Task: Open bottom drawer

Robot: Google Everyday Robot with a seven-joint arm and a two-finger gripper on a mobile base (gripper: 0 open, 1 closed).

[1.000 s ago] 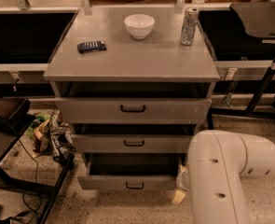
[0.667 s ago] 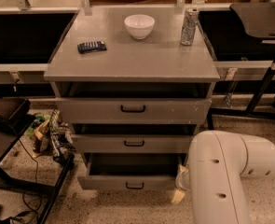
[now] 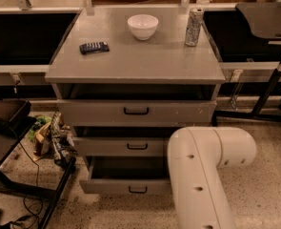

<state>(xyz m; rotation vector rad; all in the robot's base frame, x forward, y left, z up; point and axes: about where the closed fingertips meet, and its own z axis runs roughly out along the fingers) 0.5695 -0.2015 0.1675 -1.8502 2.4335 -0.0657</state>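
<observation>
bottom drawer point(image 3: 125, 188) stands pulled out, inside open from above. White arm point(image 3: 202, 175) covers its front's right end. The gripper is hidden behind that arm, so can't tell its state.

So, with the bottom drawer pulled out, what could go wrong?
The white arm overlaps the right end of the bottom drawer, so moving away could bump it. The gripper is out of view, probably behind the arm; its hold cannot be checked. A jolt could tip the can.

Dim warm overhead light, deep shadows; claw hidden behind arm point(image 3: 197, 175).
</observation>
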